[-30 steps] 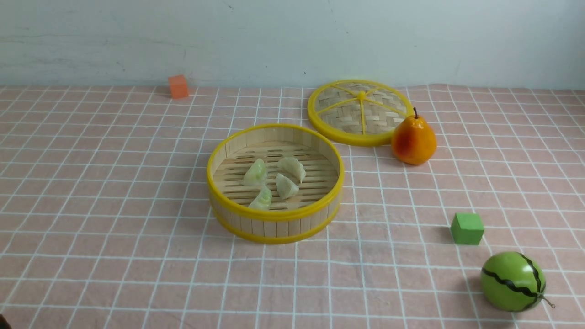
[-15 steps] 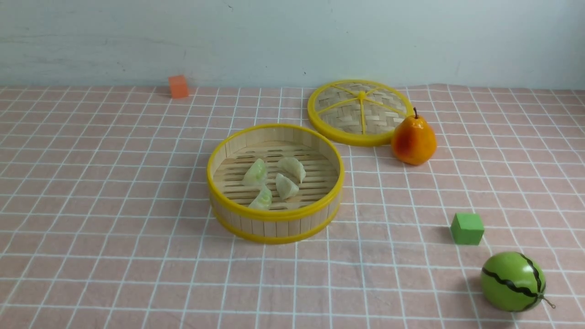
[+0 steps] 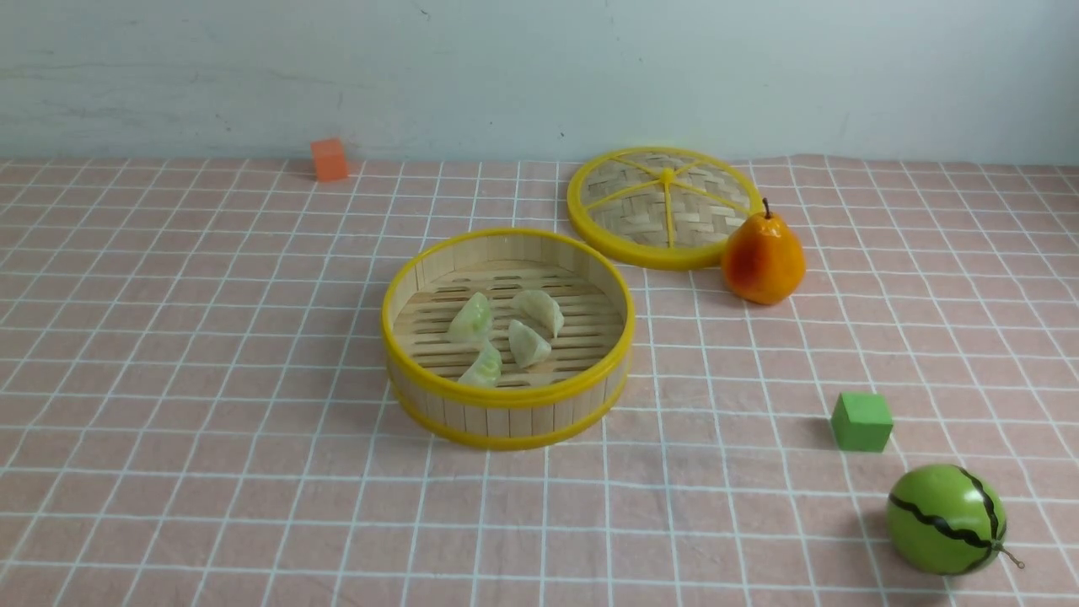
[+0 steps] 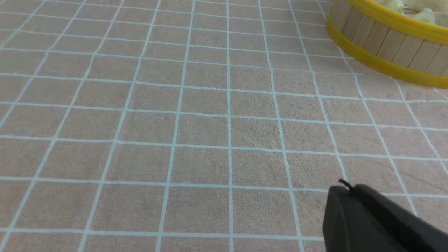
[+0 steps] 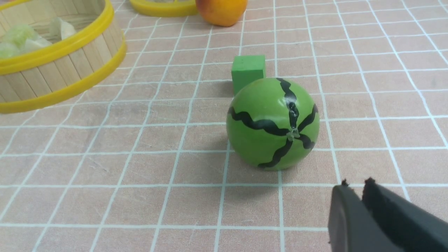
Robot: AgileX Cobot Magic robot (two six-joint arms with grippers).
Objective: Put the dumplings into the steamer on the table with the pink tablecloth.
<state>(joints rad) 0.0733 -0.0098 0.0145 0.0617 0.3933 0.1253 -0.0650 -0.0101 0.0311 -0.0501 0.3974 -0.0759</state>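
Logging from my remote station: the four dumplings lie inside the steamer on the pink tablecloth. My left gripper has its fingers together, empty, with the steamer well ahead of it. My right gripper is likewise closed and empty (toy watermelon just ahead, green cube behind that).

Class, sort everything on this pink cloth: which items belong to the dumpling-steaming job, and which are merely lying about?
Job: dumplings, steamer, steamer lid, pink tablecloth.

Lying about: pear, green cube, toy watermelon, orange cube.
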